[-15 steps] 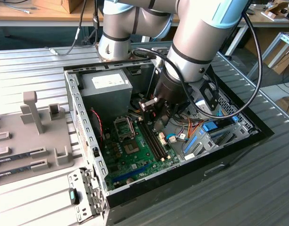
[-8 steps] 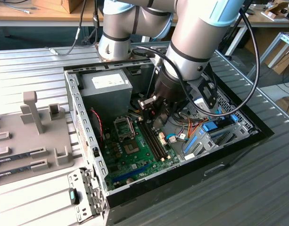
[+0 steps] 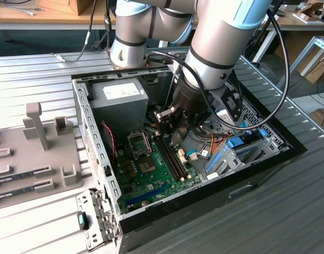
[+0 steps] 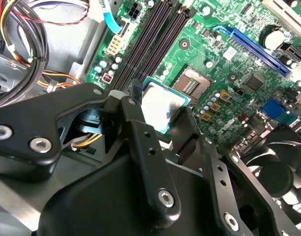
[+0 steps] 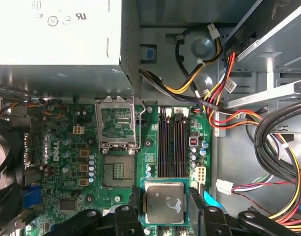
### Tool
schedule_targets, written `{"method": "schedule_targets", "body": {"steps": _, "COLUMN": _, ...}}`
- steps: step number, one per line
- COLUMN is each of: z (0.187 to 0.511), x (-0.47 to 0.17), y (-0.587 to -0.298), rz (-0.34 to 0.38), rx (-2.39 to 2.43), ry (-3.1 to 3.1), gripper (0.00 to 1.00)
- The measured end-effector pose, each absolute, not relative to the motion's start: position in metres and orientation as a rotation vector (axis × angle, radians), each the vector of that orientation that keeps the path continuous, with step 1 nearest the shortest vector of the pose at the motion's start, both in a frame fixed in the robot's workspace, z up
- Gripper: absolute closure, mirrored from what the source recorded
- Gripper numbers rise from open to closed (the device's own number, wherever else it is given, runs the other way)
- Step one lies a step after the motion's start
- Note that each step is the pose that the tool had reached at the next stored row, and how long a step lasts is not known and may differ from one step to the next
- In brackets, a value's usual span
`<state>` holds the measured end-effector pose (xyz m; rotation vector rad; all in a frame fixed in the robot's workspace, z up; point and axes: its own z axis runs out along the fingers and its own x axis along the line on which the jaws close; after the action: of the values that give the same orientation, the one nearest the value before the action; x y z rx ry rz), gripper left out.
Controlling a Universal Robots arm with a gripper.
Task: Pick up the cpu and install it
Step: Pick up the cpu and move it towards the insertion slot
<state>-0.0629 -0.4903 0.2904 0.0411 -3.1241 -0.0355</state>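
Item: open computer case point(image 3: 91, 132), occupying the centre of the exterior view, with the robot arm reaching down into it from the upper part of the frame. Gripper point(image 3: 169, 126): hanging over the green motherboard point(image 3: 151, 182) near the middle of the exterior view; its black fingers point(image 5: 135, 197) are clamping the cpu point(image 5: 164, 202) from two opposite edges, as both wrist views are showing. Cpu: a silvery-grey square with a thin green rim, lying flat between the fingers, metal top facing the first wrist camera; in the second wrist view the cpu point(image 4: 161, 104) is appearing just beside the socket point(image 4: 192, 81), not seated in it. Socket point(image 5: 119, 169): sitting empty, its metal load frame point(image 5: 118, 127) swung open and lying next to it; the cpu is hovering over the end of the memory slots point(image 5: 172, 135), close to the socket. How high it is above the board cannot be told. Power supply point(image 3: 119, 98): a grey box filling the upper-left corner of the case in the exterior view. Bundled cables point(image 5: 283, 142): running along the case wall beside the board. Grey fixture plate point(image 3: 40, 153): lying on the table at the exterior view's left, outside the case.
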Motion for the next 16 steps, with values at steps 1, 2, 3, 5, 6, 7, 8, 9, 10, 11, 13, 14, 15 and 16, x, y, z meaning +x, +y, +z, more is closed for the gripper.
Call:
{"method": "schedule_targets", "body": {"steps": 1, "z": 0.2903, "x": -0.0629, "y": -0.4895, "rz": -0.036, "rx": 0.041, "ry": -3.124, "gripper": 0.53}}
{"method": "schedule_targets", "body": {"steps": 2, "z": 0.2902, "x": -0.0629, "y": -0.4890, "rz": -0.036, "rx": 0.041, "ry": -3.124, "gripper": 0.53}}
{"method": "schedule_targets", "body": {"steps": 3, "z": 0.2902, "x": -0.0630, "y": -0.4887, "rz": -0.036, "rx": 0.041, "ry": -3.124, "gripper": 0.53}}
{"method": "schedule_targets", "body": {"steps": 5, "z": 0.2902, "x": -0.0630, "y": -0.4884, "rz": -0.035, "rx": 0.041, "ry": -3.124, "gripper": 0.53}}
{"method": "schedule_targets", "body": {"steps": 6, "z": 0.2902, "x": -0.0629, "y": -0.4882, "rz": -0.035, "rx": 0.041, "ry": -3.124, "gripper": 0.53}}
{"method": "schedule_targets", "body": {"steps": 7, "z": 0.2901, "x": -0.0630, "y": -0.4880, "rz": -0.035, "rx": 0.041, "ry": -3.124, "gripper": 0.53}}
{"method": "schedule_targets", "body": {"steps": 8, "z": 0.2901, "x": -0.0629, "y": -0.4878, "rz": -0.035, "rx": 0.041, "ry": -3.124, "gripper": 0.53}}
{"method": "schedule_targets", "body": {"steps": 9, "z": 0.2901, "x": -0.0630, "y": -0.4878, "rz": -0.036, "rx": 0.041, "ry": -3.124, "gripper": 0.53}}
{"method": "schedule_targets", "body": {"steps": 10, "z": 0.2901, "x": -0.0630, "y": -0.4877, "rz": -0.036, "rx": 0.041, "ry": -3.124, "gripper": 0.53}}
{"method": "schedule_targets", "body": {"steps": 11, "z": 0.2901, "x": -0.0629, "y": -0.4875, "rz": -0.035, "rx": 0.041, "ry": -3.124, "gripper": 0.53}}
{"method": "schedule_targets", "body": {"steps": 13, "z": 0.2900, "x": -0.0630, "y": -0.4867, "rz": -0.036, "rx": 0.041, "ry": -3.124, "gripper": 0.53}}
{"method": "schedule_targets", "body": {"steps": 14, "z": 0.2900, "x": -0.0629, "y": -0.4864, "rz": -0.036, "rx": 0.041, "ry": -3.124, "gripper": 0.53}}
{"method": "schedule_targets", "body": {"steps": 15, "z": 0.2900, "x": -0.0630, "y": -0.4864, "rz": -0.036, "rx": 0.041, "ry": -3.124, "gripper": 0.53}}
{"method": "schedule_targets", "body": {"steps": 16, "z": 0.2900, "x": -0.0630, "y": -0.4863, "rz": -0.036, "rx": 0.041, "ry": -3.124, "gripper": 0.53}}
